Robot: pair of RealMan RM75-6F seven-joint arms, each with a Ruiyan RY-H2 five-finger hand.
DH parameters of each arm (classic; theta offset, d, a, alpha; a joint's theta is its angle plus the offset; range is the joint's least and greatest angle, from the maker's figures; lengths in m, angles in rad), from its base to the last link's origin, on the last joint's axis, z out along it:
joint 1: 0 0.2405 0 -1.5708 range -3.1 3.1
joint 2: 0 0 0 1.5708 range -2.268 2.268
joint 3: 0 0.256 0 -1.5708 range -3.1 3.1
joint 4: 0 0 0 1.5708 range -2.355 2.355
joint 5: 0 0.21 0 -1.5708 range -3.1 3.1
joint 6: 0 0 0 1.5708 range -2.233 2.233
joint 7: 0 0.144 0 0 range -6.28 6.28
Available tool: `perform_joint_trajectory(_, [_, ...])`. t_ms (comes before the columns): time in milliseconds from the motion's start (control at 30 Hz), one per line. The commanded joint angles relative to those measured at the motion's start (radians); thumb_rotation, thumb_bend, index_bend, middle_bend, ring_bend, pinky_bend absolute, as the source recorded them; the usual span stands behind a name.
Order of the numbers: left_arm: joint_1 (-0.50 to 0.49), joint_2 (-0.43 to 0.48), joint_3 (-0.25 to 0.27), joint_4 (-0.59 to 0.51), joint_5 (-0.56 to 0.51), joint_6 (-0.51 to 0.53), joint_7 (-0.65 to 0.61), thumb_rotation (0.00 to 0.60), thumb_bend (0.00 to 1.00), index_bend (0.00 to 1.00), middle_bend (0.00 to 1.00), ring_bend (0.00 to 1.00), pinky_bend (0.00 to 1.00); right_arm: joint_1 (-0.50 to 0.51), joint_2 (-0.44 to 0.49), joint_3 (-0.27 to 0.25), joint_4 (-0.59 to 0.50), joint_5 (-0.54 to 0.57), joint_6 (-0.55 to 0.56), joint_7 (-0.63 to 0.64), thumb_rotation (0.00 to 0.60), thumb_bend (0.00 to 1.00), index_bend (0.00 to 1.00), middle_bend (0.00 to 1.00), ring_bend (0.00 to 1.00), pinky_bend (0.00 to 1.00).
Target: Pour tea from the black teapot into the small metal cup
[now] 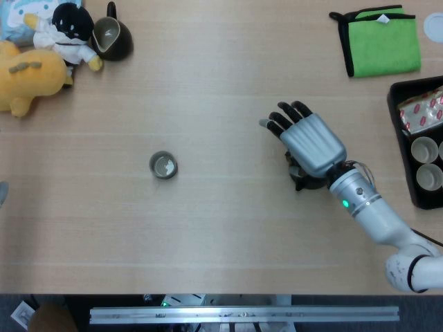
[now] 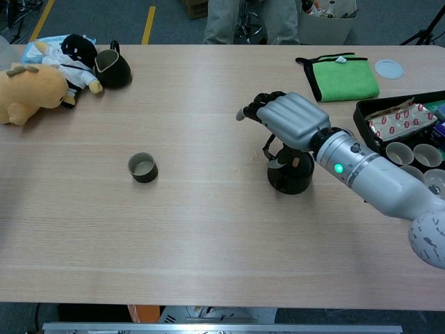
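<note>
Your right hand (image 2: 292, 120) hovers over the black teapot (image 2: 290, 174) at centre-right, fingers loosely curled, apparently holding nothing, with the small metal cup (image 2: 142, 168) well left.

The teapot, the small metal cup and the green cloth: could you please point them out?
teapot (image 2: 290, 174): chest view, dark body.
small metal cup (image 1: 163, 166): head view, inside.
green cloth (image 1: 382, 41): head view, middle.

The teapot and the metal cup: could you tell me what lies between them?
Only bare tabletop lies between the teapot and the cup; both views show this.
</note>
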Motion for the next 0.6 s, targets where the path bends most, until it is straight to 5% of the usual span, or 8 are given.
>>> perform_joint_trajectory(33, [-0.002,-0.002,0.000,0.005,-0.001,-0.003,-0.005,0.600,0.29,0.15,0.15,0.11,0.08,0.006,-0.010,0.012,0.024,0.025,0.016,-0.008,0.600,0.00,0.20,0.23,0.12,0.17])
perform_joint_trajectory(333, [-0.005,-0.007,0.006,0.014,0.005,-0.012,-0.016,0.600,0.29,0.15,0.15,0.11,0.08,0.007,0.006,0.031,0.027,0.103,0.053,-0.027,0.600,0.00,0.20,0.23,0.12,0.17])
perform_joint_trajectory(600, [-0.003,-0.005,0.006,0.009,0.007,-0.004,-0.009,0.600,0.29,0.15,0.15,0.11,0.08,0.005,0.115,0.026,-0.101,0.148,-0.033,0.112,0.600,0.00,0.20,0.29,0.14,0.17])
